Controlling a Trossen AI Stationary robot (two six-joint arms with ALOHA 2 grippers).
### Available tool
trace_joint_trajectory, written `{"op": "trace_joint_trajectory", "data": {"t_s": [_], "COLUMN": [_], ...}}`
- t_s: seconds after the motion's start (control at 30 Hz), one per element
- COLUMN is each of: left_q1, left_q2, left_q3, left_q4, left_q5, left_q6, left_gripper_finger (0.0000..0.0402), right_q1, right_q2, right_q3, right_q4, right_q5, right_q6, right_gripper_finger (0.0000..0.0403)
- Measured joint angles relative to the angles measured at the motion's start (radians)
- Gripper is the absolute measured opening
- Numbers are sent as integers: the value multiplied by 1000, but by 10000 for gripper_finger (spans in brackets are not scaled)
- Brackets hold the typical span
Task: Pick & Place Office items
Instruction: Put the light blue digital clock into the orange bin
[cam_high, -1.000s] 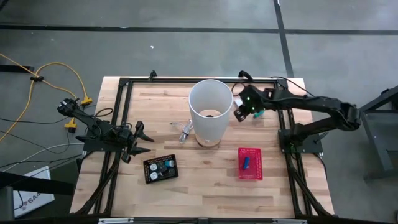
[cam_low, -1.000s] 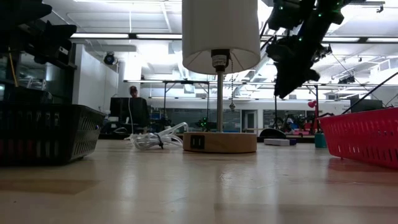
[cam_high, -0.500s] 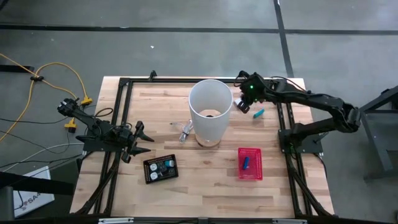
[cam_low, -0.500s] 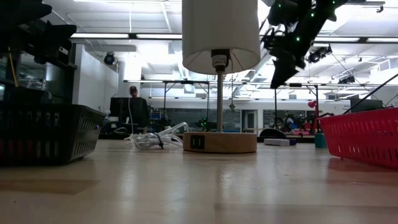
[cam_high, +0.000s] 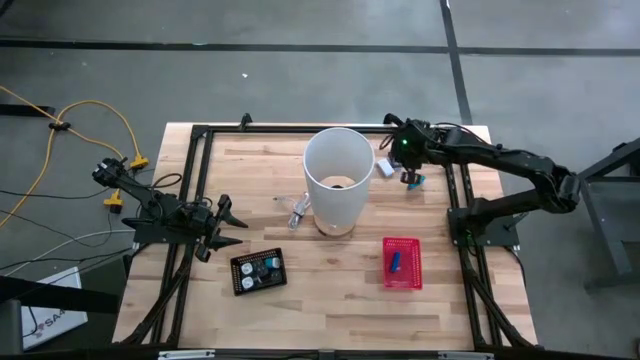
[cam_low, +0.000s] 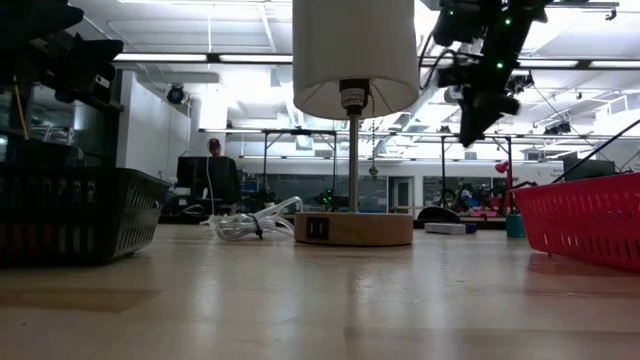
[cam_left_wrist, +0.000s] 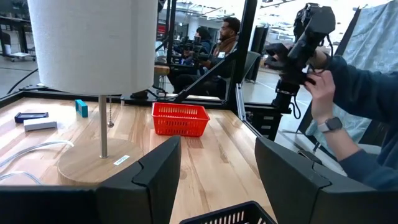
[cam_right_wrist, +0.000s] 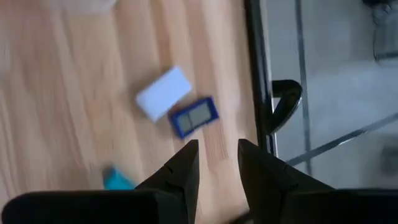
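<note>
Office items are partly sorted, by the look of it: one blue piece (cam_high: 395, 263) lies in the red mesh basket (cam_high: 412, 277) near the tabletop's front right, and a few small pieces sit in the black tray (cam_high: 240, 281) towards the front left. Still out on the wood at the far right corner are a white block (cam_right_wrist: 163, 93), a flat blue piece (cam_right_wrist: 195, 116) just beside it and a teal bit (cam_right_wrist: 118, 180) a little apart, so I judge several picks remain.

The right gripper (cam_right_wrist: 215, 163) hangs above that corner cluster, empty, its fingers standing a narrow gap apart. The left gripper (cam_left_wrist: 214, 171) waits at the left edge, jaws apart and holding nothing.

The surface is a pale wooden tabletop (cam_high: 330, 300) inside a black frame, with a white-shaded lamp (cam_high: 337, 180) at its middle and a clear cable bundle (cam_high: 296, 212) just beside it. Beyond lies an open workshop with ceiling lights; people sit and stand in the background, and a person's hand (cam_left_wrist: 321, 87) holds a dark device off the table's right side.
</note>
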Motion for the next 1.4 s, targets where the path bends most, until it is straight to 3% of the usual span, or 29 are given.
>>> {"op": "trace_joint_trajectory", "data": {"t_s": [0.13, 0.4, 0.53, 0.93, 1.4], "left_q1": [0, 0, 0, 0, 0], "left_q2": [0, 0, 0, 0, 0], "left_q3": [0, 0, 0, 0, 0], "left_q4": [0, 0, 0, 0, 0], "left_q5": [0, 0, 0, 0, 0], "left_q6": [0, 0, 0, 0, 0], "left_gripper_finger": [199, 199, 199, 199, 199], "right_q1": [0, 0, 0, -1, 1], "right_q2": [0, 0, 1, 1, 1], "right_q3": [0, -7, -41, -175, -229], "right_q4": [-64, -142, -138, -100, -34], "right_q5": [-2, -90, -146, -161, -267], "right_q6": [-125, -151, -151, -170, -197], "right_gripper_finger": [97, 97, 97, 97, 97]}}
